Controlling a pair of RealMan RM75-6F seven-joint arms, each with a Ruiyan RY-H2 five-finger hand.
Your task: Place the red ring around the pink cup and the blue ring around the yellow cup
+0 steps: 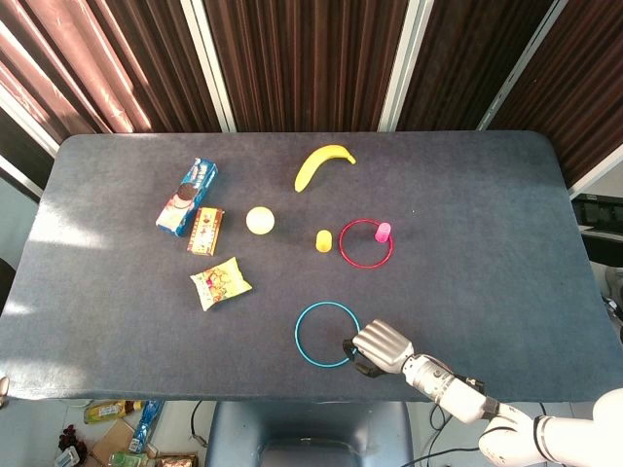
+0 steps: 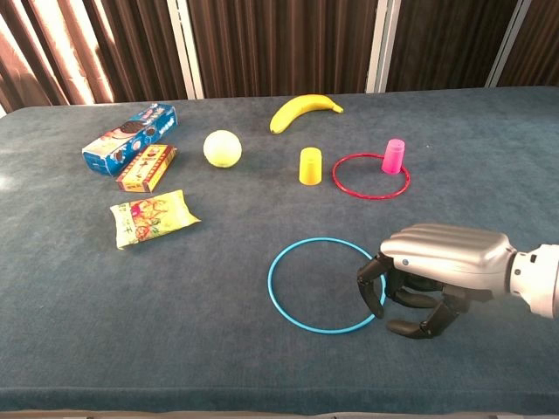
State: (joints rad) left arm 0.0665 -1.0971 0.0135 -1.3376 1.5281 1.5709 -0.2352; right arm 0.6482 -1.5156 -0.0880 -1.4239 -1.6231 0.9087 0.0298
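While the right hand (image 2: pixel 425 284) hangs palm-down with fingers curled over the blue ring's (image 2: pixel 325 284) 4 o'clock edge, whether it grips the ring cannot be told; the red ring (image 2: pixel 370 175) already encircles the pink cup (image 2: pixel 394 155); the yellow cup (image 2: pixel 310 165) stands at the red ring's 9 o'clock on the counter (image 2: pixel 131 305).

One hand (image 2: pixel 432 275) shows in the views, the right one, at the near edge of the counter (image 1: pixel 487 214).

Two rings lie on the counter: a blue ring (image 1: pixel 327 335) just left of the hand, under its fingertips, and a red ring (image 1: pixel 366 243) beyond the hand.

Two cups stand beyond the hand: a pink cup (image 1: pixel 383 232) inside the red ring, and a yellow cup (image 1: pixel 324 240) just left of that ring.

One banana (image 1: pixel 322 162) lies farthest beyond the hand.

One pale ball (image 1: pixel 260 220) sits beyond and left of the hand.

Three snack packs lie far to the hand's left: a blue cookie box (image 1: pixel 187 197), a small red box (image 1: pixel 205 231) and a yellow bag (image 1: pixel 221 283).
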